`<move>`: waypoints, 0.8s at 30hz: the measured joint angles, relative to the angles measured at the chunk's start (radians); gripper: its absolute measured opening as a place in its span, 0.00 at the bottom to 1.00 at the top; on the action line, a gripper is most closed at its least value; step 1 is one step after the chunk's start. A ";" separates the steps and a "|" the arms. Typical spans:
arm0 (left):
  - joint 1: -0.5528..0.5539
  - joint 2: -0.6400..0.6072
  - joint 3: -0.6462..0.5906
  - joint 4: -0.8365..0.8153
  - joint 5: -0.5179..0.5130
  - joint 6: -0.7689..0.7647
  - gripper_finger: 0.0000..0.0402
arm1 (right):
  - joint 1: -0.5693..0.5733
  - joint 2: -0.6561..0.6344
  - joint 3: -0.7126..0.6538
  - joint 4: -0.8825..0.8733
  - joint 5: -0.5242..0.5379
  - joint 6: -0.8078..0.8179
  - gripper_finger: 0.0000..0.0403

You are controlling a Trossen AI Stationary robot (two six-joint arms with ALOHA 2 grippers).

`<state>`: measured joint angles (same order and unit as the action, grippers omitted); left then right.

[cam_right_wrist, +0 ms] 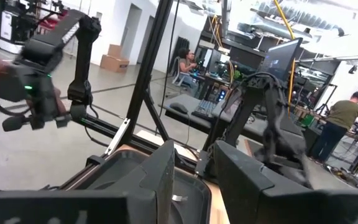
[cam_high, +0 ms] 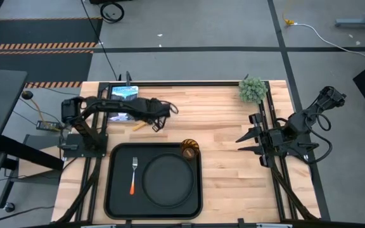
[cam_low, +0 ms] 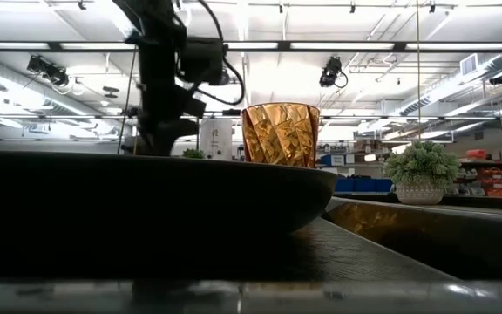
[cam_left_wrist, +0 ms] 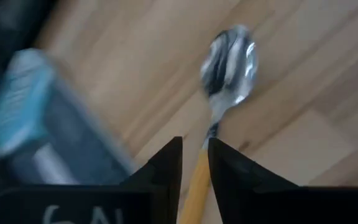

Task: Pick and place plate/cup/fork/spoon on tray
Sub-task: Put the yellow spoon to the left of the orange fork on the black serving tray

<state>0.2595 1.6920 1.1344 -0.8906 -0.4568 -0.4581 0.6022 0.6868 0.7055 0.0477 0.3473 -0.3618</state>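
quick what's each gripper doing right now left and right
Left gripper: part open above the spoon, holding nothing, over the table behind the tray.
Right gripper: open, holding nothing, parked at the table's right edge.

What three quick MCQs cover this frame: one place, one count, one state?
1. Where is the cup?
A. on the tray's far right corner
B. on the bare table
C. on the plate

2. How many items lie on the tray?
A. one
B. three
C. five

3. What is the left pincer doing?
A. open over the fork
B. part open above the spoon
C. parked off the table

Answers:
1 A: it stands inside the rim there, beside the plate.
2 B: fork, plate, cup.
3 B: the spoon lies below its parted fingers, by the table's far edge. The right pincer waits at the right edge.
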 joint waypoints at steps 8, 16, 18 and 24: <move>0.246 -0.002 -0.100 0.110 0.289 0.247 0.14 | 0.000 0.000 0.000 -0.034 0.031 -0.002 0.30; 0.309 -0.002 -0.112 0.133 0.507 0.418 0.18 | -0.024 -0.001 0.000 -0.052 0.138 -0.053 0.30; 0.311 -0.002 -0.112 0.145 0.539 0.442 0.22 | -0.030 -0.001 0.000 -0.056 0.138 -0.053 0.30; 0.308 0.003 -0.112 0.157 0.527 0.470 0.33 | -0.039 -0.001 0.000 -0.041 0.134 -0.058 0.30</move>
<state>0.5676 1.6954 1.0229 -0.7336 0.0700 0.0116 0.5631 0.6857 0.7055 0.0065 0.4809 -0.4200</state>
